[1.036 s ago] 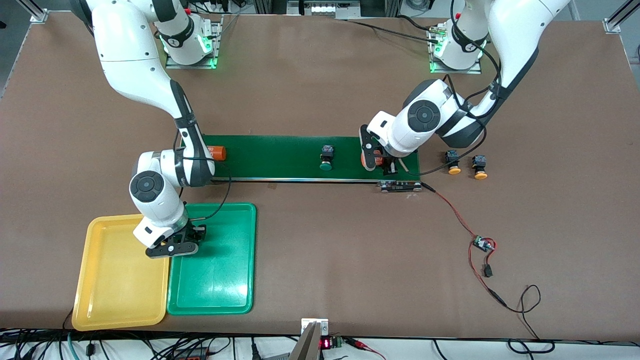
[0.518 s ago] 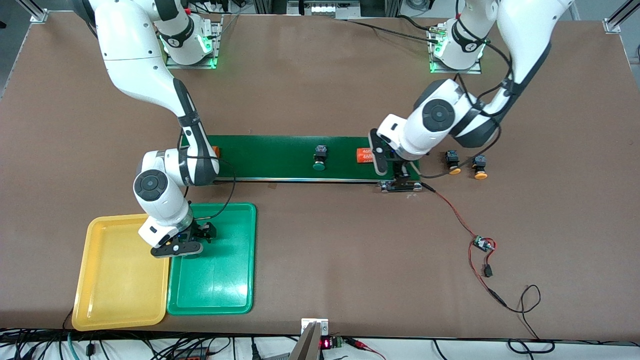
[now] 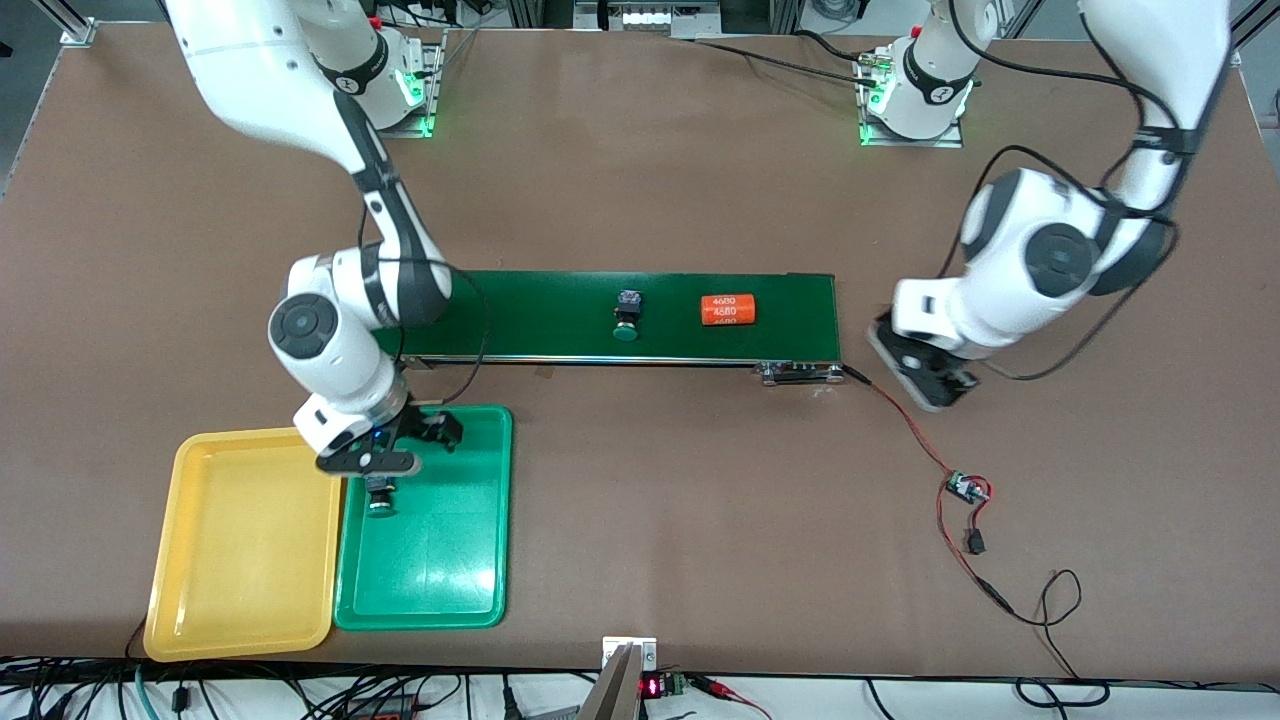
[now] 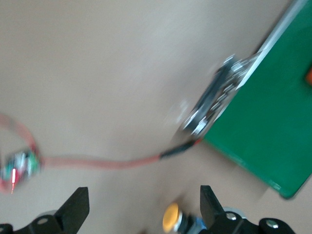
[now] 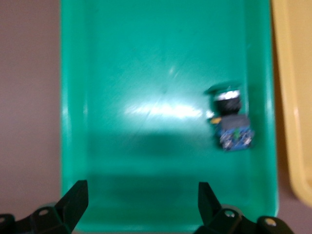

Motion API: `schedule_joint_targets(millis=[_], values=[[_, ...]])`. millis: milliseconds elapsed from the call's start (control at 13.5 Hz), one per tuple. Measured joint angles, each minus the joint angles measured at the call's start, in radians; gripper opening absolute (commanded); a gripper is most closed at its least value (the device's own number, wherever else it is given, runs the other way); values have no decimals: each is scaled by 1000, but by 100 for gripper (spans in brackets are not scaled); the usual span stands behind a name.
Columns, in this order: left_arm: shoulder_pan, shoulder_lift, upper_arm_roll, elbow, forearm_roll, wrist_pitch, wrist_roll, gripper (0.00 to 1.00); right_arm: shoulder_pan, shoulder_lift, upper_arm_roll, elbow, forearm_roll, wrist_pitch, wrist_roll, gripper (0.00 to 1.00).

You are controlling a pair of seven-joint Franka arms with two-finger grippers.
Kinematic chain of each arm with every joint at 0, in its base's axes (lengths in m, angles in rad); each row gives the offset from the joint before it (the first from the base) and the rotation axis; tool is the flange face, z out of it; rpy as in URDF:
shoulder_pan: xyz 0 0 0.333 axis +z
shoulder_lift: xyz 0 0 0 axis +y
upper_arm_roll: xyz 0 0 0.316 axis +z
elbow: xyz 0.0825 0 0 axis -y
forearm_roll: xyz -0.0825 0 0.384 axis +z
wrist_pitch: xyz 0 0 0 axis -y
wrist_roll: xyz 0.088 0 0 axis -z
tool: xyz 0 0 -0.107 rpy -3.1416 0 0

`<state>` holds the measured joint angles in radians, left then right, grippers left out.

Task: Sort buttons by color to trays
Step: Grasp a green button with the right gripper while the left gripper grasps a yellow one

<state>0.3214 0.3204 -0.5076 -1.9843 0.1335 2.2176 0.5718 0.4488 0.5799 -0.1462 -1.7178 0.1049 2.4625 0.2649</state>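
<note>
Buttons are spread over the scene: one green-capped button (image 3: 379, 497) lies on its side in the green tray (image 3: 440, 580), close to the wall that borders the yellow tray (image 3: 240, 560), and it shows again in the right wrist view (image 5: 230, 124) with its blue-and-black body resting on the tray floor. A second green-capped button (image 3: 626, 318) sits on the long dark-green conveyor belt (image 3: 560, 310), about midway along it. Beside that button, toward the left arm's end of the belt, lies an orange cylinder (image 3: 728, 310) printed with white digits. An orange-yellow-capped button (image 4: 176, 218) appears only in the left wrist view, on the brown table (image 3: 700, 520) just beside one finger of that arm's gripper. The two trays lie side by side, touching, at the right arm's end of the table and nearer to the front camera than the belt; the yellow tray holds nothing. The right gripper (image 3: 385, 455) hangs over the green tray just above the button there, its fingers spread apart and holding nothing. The left gripper (image 3: 925, 375) is over bare table off the belt's end, fingers likewise spread wide with nothing between them. A red wire (image 3: 905, 425) runs from the belt's end to a small circuit board (image 3: 966, 488).
</note>
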Motion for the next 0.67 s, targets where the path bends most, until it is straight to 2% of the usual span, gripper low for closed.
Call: schedule_joint_targets(millis=[148,296,518,666], values=[[2,1,74,-9,-2,-81,-117,100,1,-82,57,-59,0,-81,65,100],[3,4,102,-49,-3,-136,-225,100,1,-156,119,-89,0,-178,161,100],[1,6,104,-140,-44,-129,-409,100,2,-215,218,-115,0,-234,288,100],[-1,6,104,-205,-58,-54,-528,100,8,-218,270,-140,0,-221,334,100]])
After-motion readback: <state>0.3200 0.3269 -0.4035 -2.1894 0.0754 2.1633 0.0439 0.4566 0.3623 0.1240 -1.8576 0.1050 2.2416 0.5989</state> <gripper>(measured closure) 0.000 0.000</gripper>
